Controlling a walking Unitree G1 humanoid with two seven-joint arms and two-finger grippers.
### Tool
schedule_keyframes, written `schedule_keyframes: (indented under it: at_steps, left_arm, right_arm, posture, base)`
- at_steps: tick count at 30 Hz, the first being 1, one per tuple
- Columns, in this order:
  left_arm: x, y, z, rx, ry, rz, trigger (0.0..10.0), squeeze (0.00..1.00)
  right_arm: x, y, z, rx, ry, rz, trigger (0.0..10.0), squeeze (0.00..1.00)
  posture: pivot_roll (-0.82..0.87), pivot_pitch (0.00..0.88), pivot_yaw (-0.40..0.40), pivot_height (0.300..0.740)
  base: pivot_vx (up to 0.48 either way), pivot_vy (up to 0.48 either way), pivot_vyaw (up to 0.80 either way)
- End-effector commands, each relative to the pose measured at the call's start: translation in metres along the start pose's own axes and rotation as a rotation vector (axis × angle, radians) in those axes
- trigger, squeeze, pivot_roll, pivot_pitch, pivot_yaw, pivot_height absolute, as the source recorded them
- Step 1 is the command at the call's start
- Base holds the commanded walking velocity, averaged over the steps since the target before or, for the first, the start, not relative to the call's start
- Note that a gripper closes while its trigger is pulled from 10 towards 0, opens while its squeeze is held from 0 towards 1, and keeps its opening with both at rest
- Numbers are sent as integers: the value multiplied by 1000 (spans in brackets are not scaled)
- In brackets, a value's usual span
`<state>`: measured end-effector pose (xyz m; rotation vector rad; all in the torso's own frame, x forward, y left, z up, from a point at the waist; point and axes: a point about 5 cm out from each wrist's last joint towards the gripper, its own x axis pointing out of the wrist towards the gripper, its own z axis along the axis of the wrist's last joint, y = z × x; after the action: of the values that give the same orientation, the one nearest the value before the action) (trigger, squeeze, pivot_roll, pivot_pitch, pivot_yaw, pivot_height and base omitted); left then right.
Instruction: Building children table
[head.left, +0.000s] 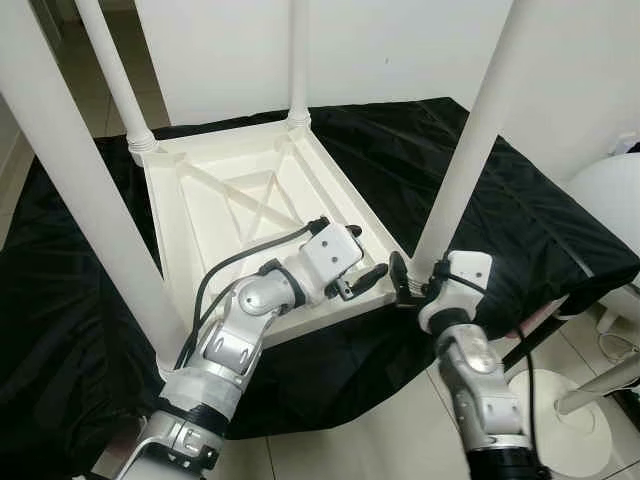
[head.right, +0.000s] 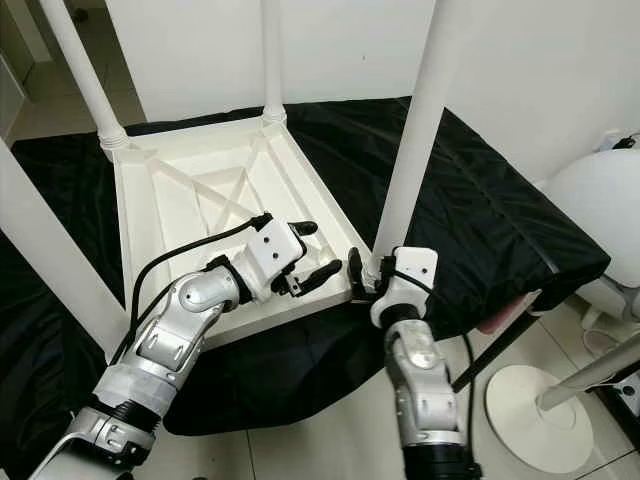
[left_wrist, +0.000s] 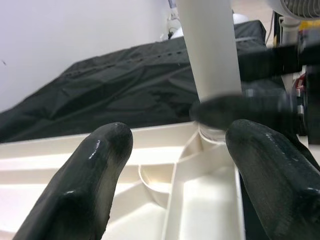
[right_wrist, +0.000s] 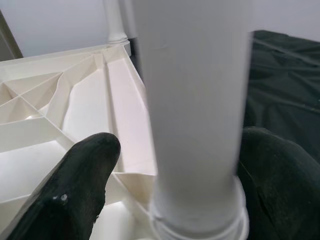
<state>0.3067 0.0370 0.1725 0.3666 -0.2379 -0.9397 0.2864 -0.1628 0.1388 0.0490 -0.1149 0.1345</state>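
A white children's table (head.left: 230, 200) lies upside down on a black cloth (head.left: 520, 210), its legs pointing up. My right gripper (head.left: 420, 275) is at the base of the near right leg (head.left: 470, 140), open, with one black finger on each side of it. In the right wrist view the leg (right_wrist: 192, 100) stands between the fingers (right_wrist: 85, 175), with a gap on one side. My left gripper (head.left: 362, 262) hovers open over the table's underside just left of that corner. The left wrist view looks between its fingers (left_wrist: 95, 170) at the leg's socket (left_wrist: 215, 132).
The other legs rise at the near left (head.left: 80, 200), far left (head.left: 115, 75) and far right (head.left: 298, 60). A white fan (head.left: 610, 200) with a round base (head.left: 560, 420) stands on the tiled floor to the right. A white wall is behind.
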Motion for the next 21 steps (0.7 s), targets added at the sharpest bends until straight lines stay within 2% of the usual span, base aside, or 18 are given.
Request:
schedule_keyframes:
  at_steps: [1, 3, 5, 7, 11, 14, 21]
  left_arm:
    - [-4, -5, -9, -29, 28, -8, 10000, 0]
    - [-4, -5, -9, -29, 28, -8, 10000, 0]
    - [-7, -11, -15, -36, 49, -48, 10000, 0]
    - [-7, -13, -17, -36, 55, -61, 10000, 0]
    - [-7, -16, -22, -57, 99, -116, 10000, 0]
    - [-7, -16, -24, -49, 112, -124, 10000, 0]
    - [-3, -16, -23, -75, 119, -121, 10000, 0]
  right_arm:
    - [-5, -7, -9, -39, 22, 91, 10000, 0]
    - [-5, -7, -9, -39, 22, 91, 10000, 0]
    - [-3, -18, -10, -85, 25, 166, 10000, 0]
    - [-2, -21, -9, -97, 25, 188, 10000, 0]
    - [9, -31, -4, -132, 23, 280, 10000, 0]
    - [12, -34, -3, -138, 23, 300, 10000, 0]
    - [31, -38, 2, -166, 16, 368, 10000, 0]
  posture:
    - [-97, 0, 27, 740]
    - [-97, 0, 27, 740]
    - [-100, 0, 38, 740]
    - [-100, 0, 38, 740]
    - [-99, 0, 53, 740]
    - [-99, 0, 53, 740]
    - [-89, 0, 43, 740]
  base:
    - [0, 0, 0]
    - [0, 0, 0]
    - [0, 0, 0]
    - [0, 0, 0]
    - [0, 0, 0]
    - [0, 0, 0]
    - [0, 0, 0]
